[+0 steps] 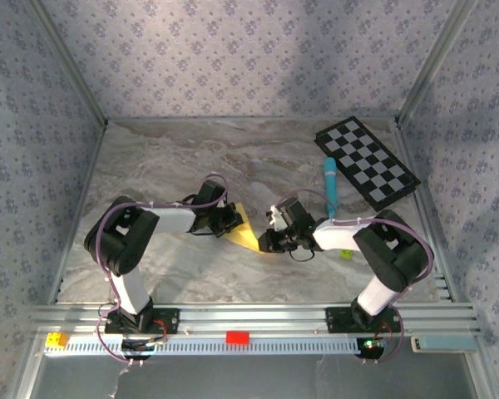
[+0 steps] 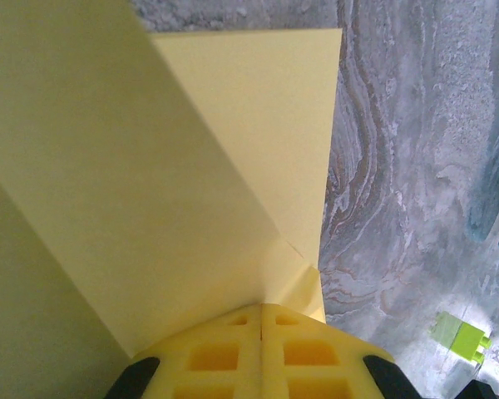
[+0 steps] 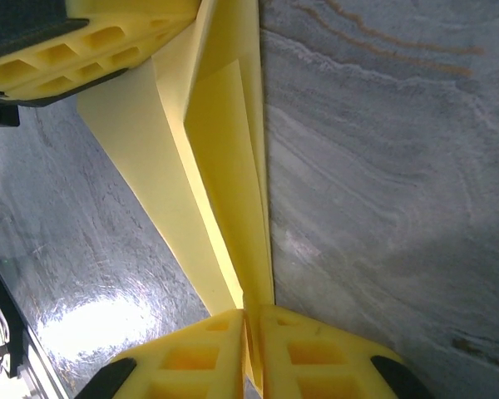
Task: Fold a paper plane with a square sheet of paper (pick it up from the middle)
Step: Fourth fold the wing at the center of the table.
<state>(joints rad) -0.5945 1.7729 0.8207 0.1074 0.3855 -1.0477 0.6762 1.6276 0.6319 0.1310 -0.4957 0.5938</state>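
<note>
Folded square sheet of paper (image 1: 248,230) sits mid-bench, a bit toward the near edge, strung between the two arms; can't tell if it touches the bench (image 1: 191,158) or hangs just above it. Left jaws closed on the paper's left end: in the left wrist view the yellow pads (image 2: 224,357) meet with the sheet (image 2: 150,208) pinched in the seam, a creased flap overlapping a flat layer. Right jaws slightly open around the other end: in the right wrist view the pads (image 3: 191,357) sit either side of the narrow tip of the wedge (image 3: 224,166), several layers fanning away toward the left arm's pads (image 3: 91,50) at top left. Checkered board (image 1: 368,162) lies in the far right corner, light-blue marker (image 1: 329,184) just beside it toward the middle. Small yellow-green piece (image 1: 346,253) near the right arm, apart from the paper, also seen from the left wrist (image 2: 460,336).
</note>
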